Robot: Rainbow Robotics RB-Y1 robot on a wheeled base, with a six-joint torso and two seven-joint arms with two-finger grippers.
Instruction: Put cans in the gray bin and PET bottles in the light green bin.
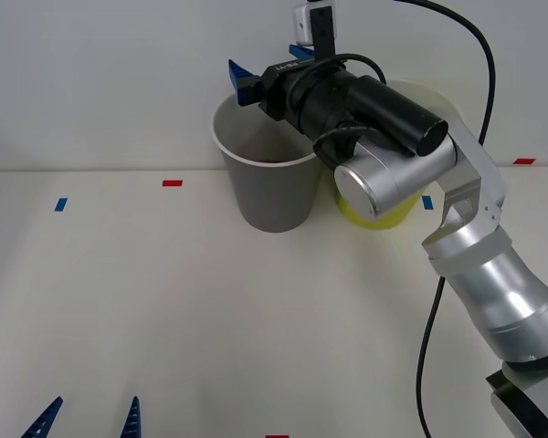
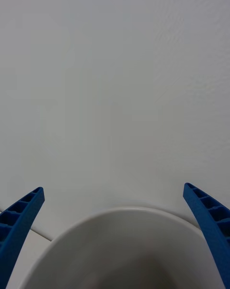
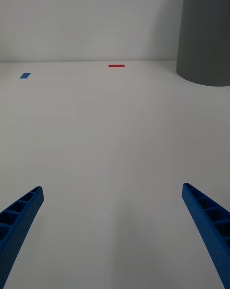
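Right gripper (image 1: 272, 66) hovers over the mouth of the gray bin (image 1: 272, 196), fingers spread wide with nothing between them; the right wrist view looks mostly across at the wall, with the bin's white rim (image 2: 120, 215) and pale inside at the bottom. A sliver of red shows low inside the gray bin in the front view, likely the can (image 1: 272, 161) (too little of it shows to be sure), so it looks already dropped in the right container. The light green bin (image 1: 384, 212) stands just beside the gray one on the robot's right, mostly hidden behind the right arm. No PET bottle is on the table (image 1: 210, 310).

Left gripper (image 1: 87, 418) is parked low at the near edge of the table, fingers spread and empty, well apart from both bins.

Handling judgement: a small drink can is light, stiff if gripped gently, with a smooth and somewhat slippery wall that dents under hard squeeze. Best hold would be across the middle of the body, fingers on opposite sides, not on the top rim or pull-tab. The bins are tall and light, and could tip if an arm bumps a rim.
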